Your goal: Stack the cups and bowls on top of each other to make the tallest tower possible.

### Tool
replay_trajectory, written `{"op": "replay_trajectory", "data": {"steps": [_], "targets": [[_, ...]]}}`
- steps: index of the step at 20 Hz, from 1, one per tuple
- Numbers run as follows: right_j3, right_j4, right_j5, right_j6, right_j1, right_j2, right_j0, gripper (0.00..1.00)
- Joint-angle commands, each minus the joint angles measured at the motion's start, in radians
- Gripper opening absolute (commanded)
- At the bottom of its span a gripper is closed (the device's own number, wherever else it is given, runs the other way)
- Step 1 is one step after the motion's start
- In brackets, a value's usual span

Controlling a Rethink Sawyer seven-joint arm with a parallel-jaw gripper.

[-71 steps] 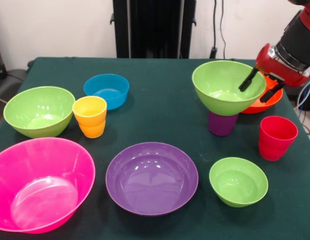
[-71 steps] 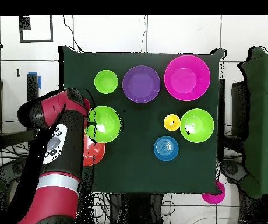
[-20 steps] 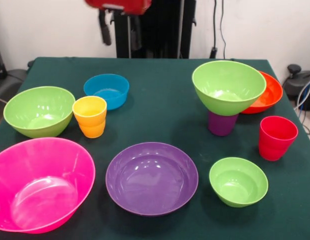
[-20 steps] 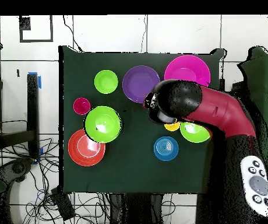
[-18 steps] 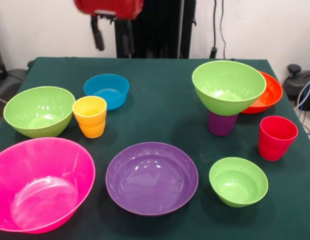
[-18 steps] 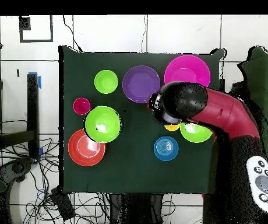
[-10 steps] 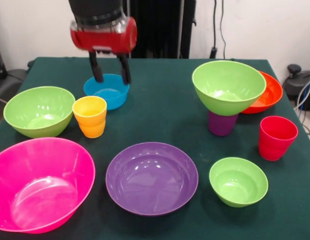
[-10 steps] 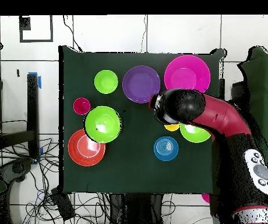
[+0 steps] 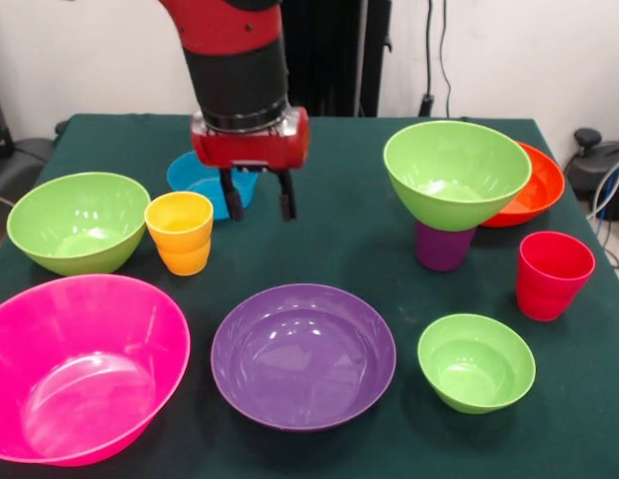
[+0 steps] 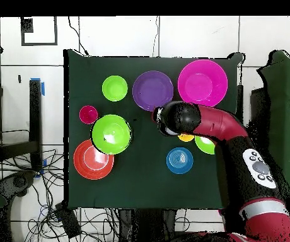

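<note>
Gripper (image 9: 259, 196) spread and empty, upper centre-left, just right of the yellow cup (image 9: 180, 232), likely lining up to grab the blue bowl. Tower (image 9: 451, 190) upper right: green bowl on purple cup, awaiting more.

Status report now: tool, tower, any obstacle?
Tool open, empty, beside yellow cup. Tower: green bowl on purple cup only. Blue bowl close behind tool.

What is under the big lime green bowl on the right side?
A purple plastic cup carries the lime green plastic bowl. Only its lower part shows; the bowl covers its rim.
</note>
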Motion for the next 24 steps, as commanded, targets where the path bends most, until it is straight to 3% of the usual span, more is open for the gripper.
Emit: {"op": "replay_trajectory", "data": {"steps": [1, 5, 9, 14, 24], "targets": [[0.016, -0.147, -0.035, -0.148, 0.051, 0.060, 0.035, 1.00], [0.004, -0.172, -0.014, -0.134, 0.043, 0.060, 0.038, 1.00], [-0.004, -0.153, 0.056, -0.124, 0.008, 0.075, 0.039, 1.00], [-0.003, -0.154, 0.125, -0.175, -0.035, 0.083, 0.017, 1.00], [0.017, -0.210, 0.102, -0.244, -0.015, 0.094, -0.066, 1.00]]}}
